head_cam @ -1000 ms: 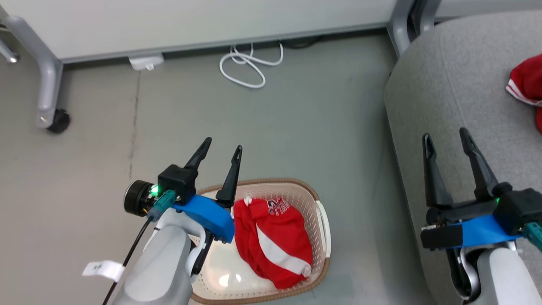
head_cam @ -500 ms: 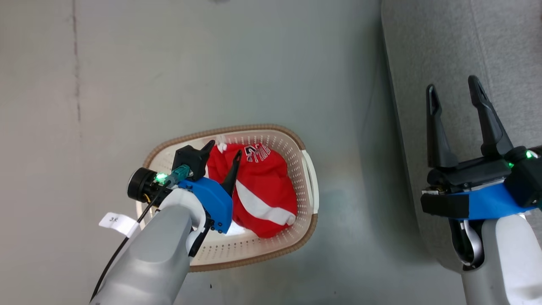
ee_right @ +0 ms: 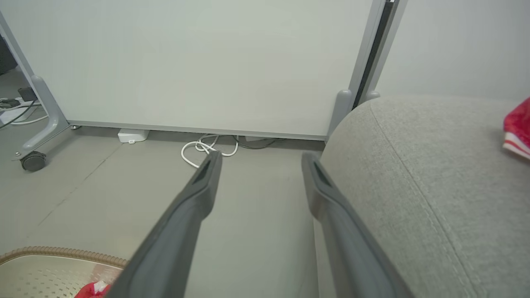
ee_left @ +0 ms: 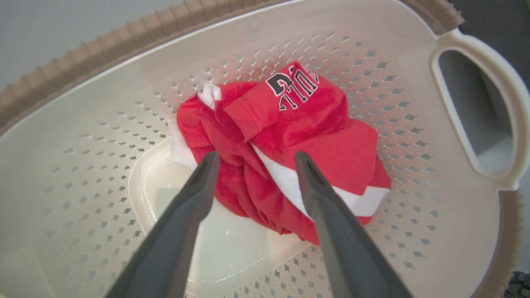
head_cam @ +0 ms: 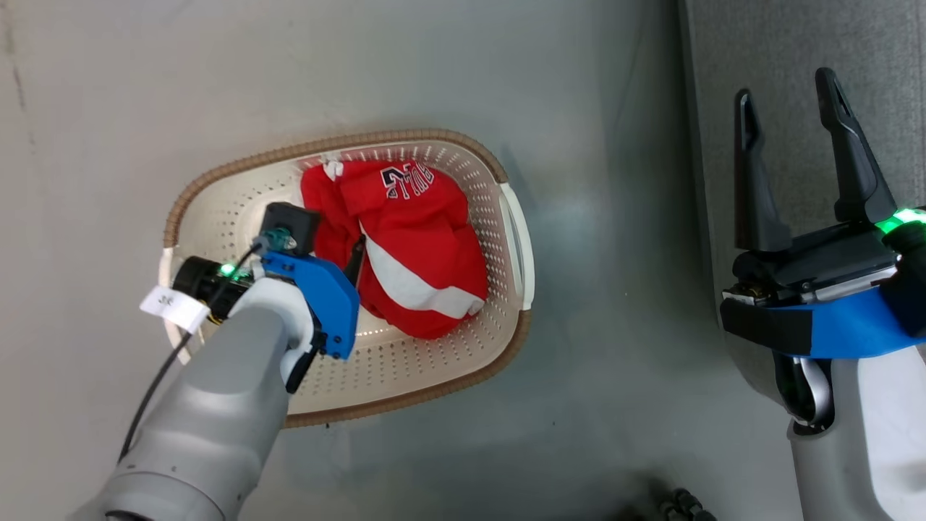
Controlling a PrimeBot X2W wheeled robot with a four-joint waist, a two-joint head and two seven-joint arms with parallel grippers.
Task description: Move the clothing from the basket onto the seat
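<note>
The left end effector (ee_left: pixel 256 156) has dropped into the basket (ee_left: pixel 124 82); spread wide (empty) over the clothing (ee_left: pixel 319 128).

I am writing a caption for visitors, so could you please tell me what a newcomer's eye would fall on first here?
First, the crumpled red garment with white stripe and lettering, lying in the cream basket on the floor. Next, the open left gripper, its dark fingers aimed at that garment. On the grey sofa lies another red garment.
</note>
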